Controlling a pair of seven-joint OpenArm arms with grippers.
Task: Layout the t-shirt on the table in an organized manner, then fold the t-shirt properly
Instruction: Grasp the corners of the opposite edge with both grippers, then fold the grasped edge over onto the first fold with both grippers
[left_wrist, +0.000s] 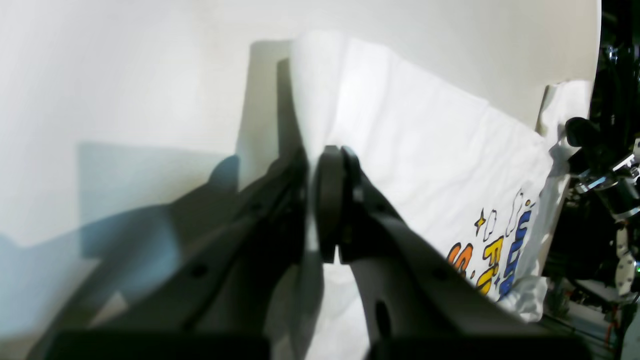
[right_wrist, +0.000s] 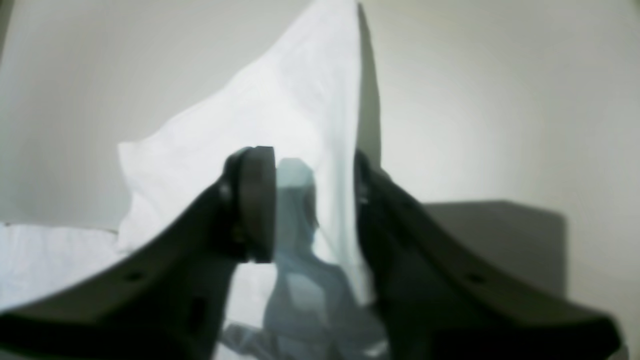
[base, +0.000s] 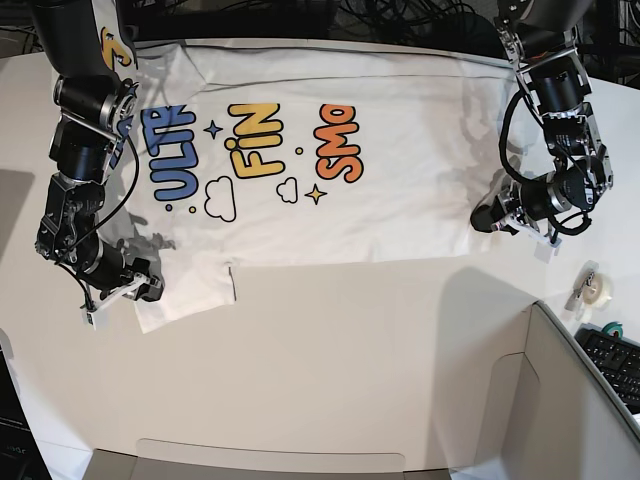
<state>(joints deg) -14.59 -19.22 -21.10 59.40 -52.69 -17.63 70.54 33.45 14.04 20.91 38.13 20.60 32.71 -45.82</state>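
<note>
The white t-shirt (base: 300, 200) lies spread print-up across the far half of the table (base: 330, 350), its hem toward the view's right and its sleeve at the lower left. My left gripper (base: 487, 218) is at the hem's near corner, and in the left wrist view it (left_wrist: 312, 200) is shut on a raised fold of the t-shirt (left_wrist: 425, 150). My right gripper (base: 150, 290) is at the sleeve. In the right wrist view it (right_wrist: 315, 205) straddles a lifted peak of the t-shirt (right_wrist: 260, 115), the jaws still apart, with the cloth against one finger.
A grey box-like bin (base: 560, 400) stands at the near right corner. A tape roll (base: 592, 285) lies on the table near its right edge, and a keyboard (base: 615, 360) lies just beyond that edge. Cables run along the back.
</note>
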